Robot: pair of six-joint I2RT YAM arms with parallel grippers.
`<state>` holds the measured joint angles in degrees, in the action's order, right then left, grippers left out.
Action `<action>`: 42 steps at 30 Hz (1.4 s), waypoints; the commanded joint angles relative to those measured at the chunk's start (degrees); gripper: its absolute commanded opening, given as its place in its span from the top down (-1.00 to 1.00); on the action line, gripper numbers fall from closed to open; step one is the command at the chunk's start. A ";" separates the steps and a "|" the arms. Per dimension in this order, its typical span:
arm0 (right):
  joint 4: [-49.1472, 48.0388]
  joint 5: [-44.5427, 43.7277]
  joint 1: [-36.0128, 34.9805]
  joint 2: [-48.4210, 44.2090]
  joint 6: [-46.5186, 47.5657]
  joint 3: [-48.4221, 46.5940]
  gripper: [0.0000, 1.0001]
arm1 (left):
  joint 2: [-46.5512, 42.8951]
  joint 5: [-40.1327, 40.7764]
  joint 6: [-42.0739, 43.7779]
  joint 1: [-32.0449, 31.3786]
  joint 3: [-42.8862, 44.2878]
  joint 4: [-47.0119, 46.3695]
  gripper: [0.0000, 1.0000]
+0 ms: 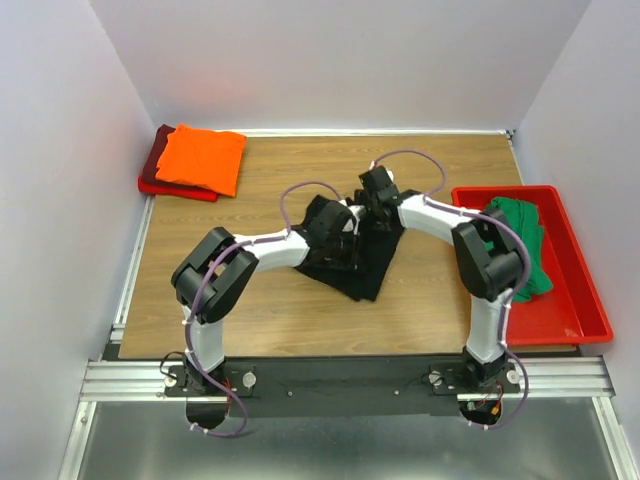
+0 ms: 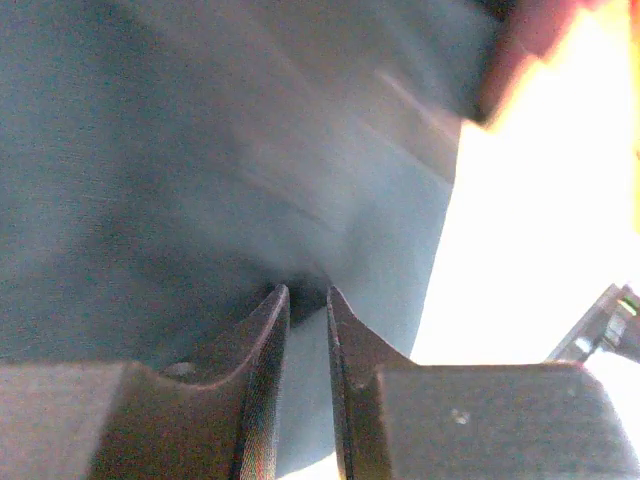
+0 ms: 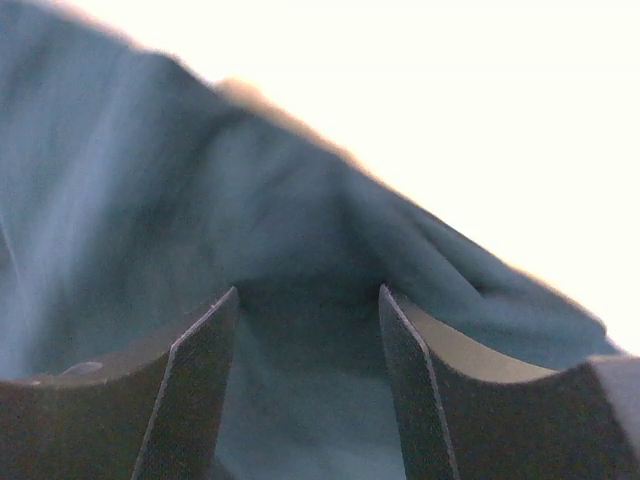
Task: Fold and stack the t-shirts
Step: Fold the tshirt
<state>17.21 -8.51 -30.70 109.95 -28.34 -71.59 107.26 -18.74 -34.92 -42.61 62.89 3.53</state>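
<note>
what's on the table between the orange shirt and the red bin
The black t-shirt lies there, the left gripper and right gripper down at it, bare table on either side. The top view shows it.

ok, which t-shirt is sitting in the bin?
The green t-shirt, bunched in the red bin on the right. The black t-shirt lies mid-table; the orange t-shirt sits folded on the dark red one, far left corner.
</note>
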 commanded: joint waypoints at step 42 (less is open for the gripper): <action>6.78 -2.74 -15.44 -5.45 -8.05 -0.91 -0.26 | 12.35 -1.47 6.35 21.34 26.05 9.48 -0.22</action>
<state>22.83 -6.68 -44.71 102.67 -34.35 -72.25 118.48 -19.46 -29.85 -20.82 87.33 13.15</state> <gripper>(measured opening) 0.649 0.614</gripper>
